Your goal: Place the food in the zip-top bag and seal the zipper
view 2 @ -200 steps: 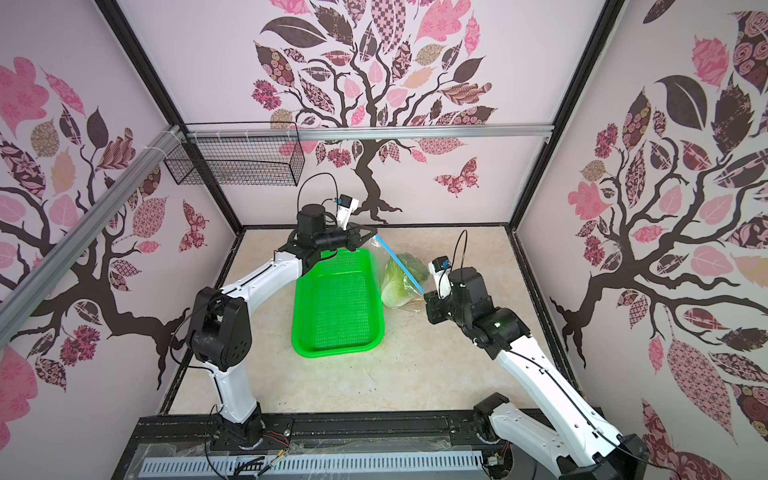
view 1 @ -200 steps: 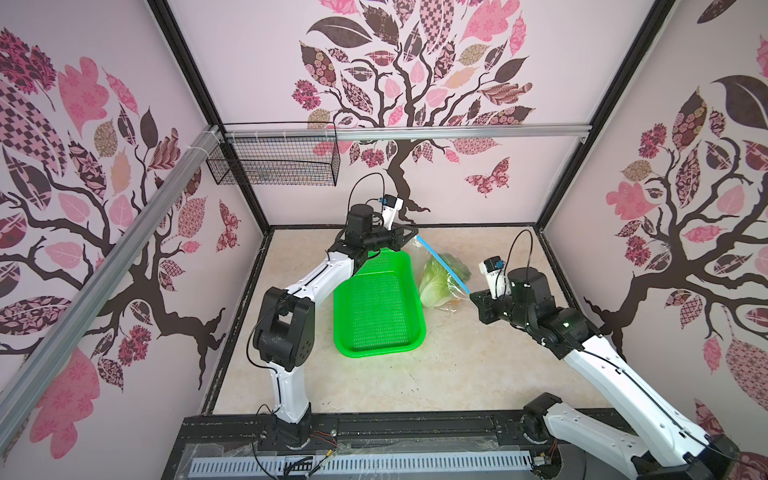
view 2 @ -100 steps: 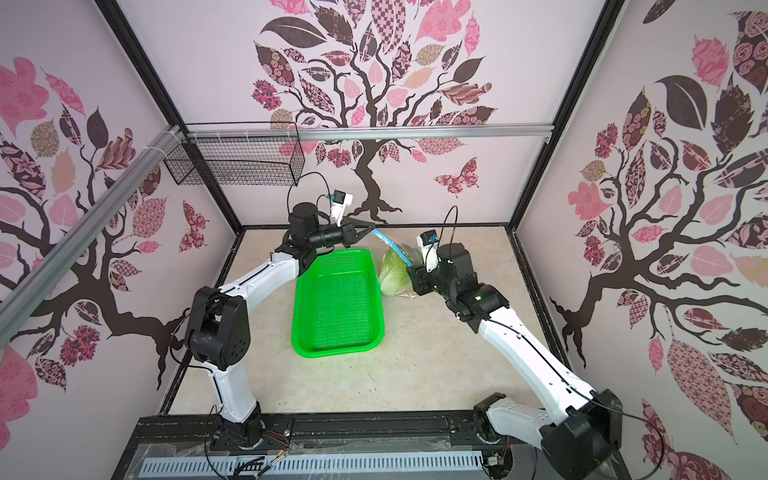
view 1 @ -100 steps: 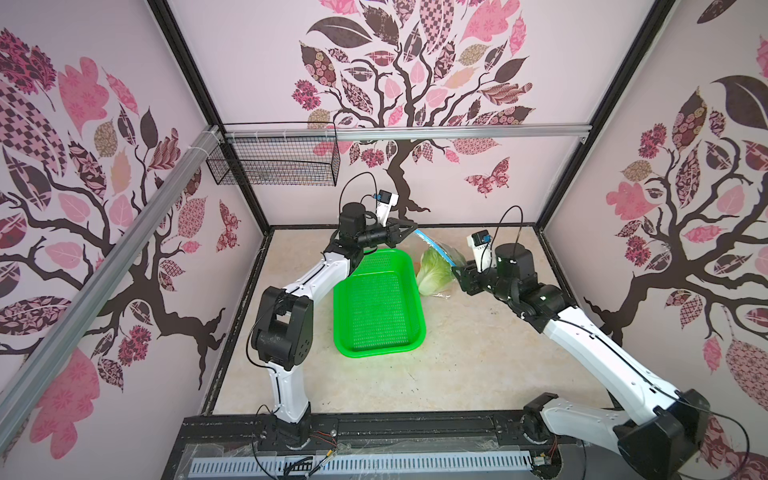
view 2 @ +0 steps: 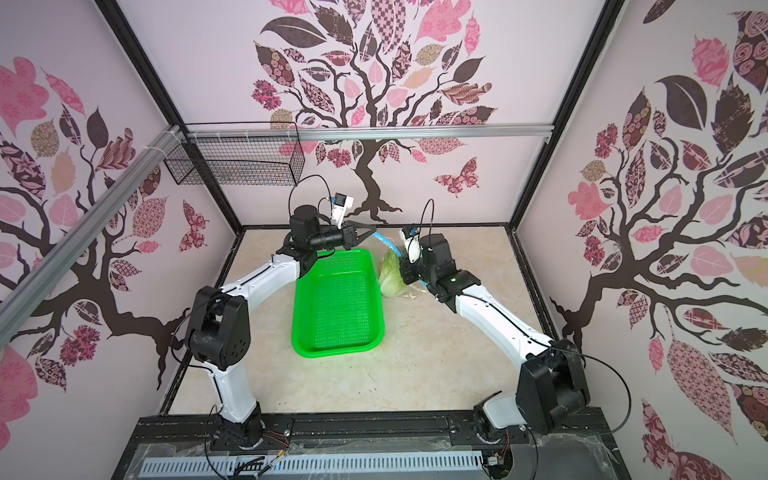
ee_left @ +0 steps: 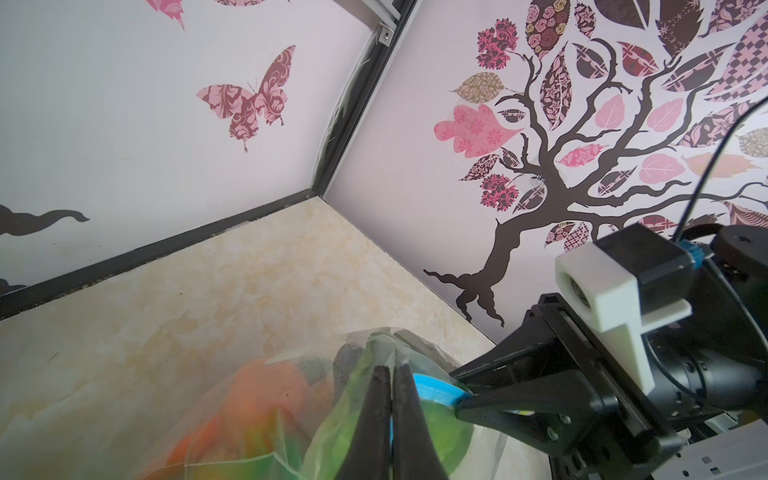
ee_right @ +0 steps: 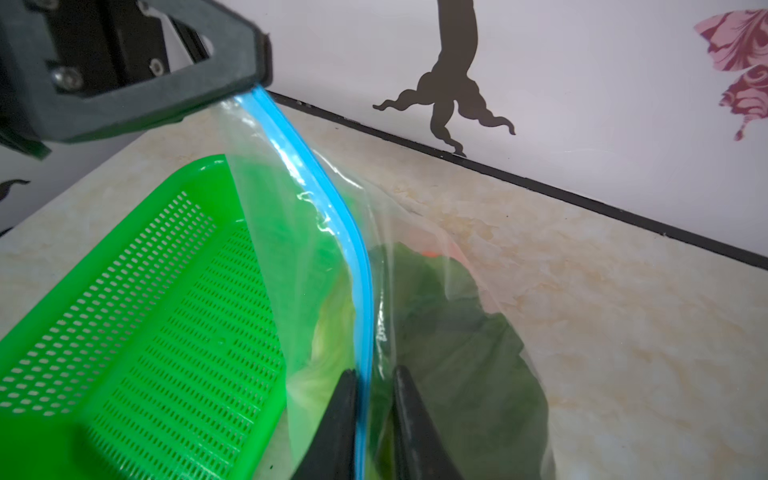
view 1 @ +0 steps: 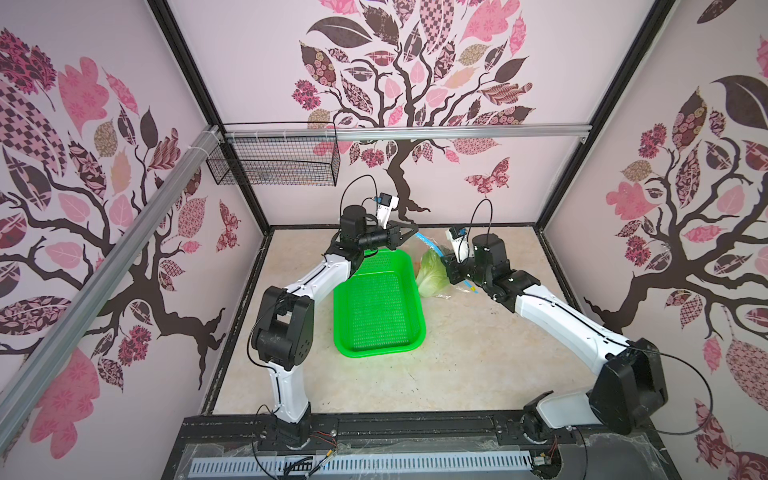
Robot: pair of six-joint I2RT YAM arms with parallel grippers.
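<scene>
At the back of the table (view 1: 457, 365), just beside the far right corner of the green basket (view 1: 376, 353), the zip-top bag (ee_right: 457, 291) is drawn out between the two arms. The left gripper (view 1: 415, 230) is clamped tight on one end of the blue zipper (ee_right: 328, 208), holding that end raised. The right gripper (ee_right: 374, 374) pinches the same strip farther along, its jaws narrow with the strip between them. Inside the bag sit the cabbage (view 1: 432, 272) and an orange piece (ee_left: 257, 390).
</scene>
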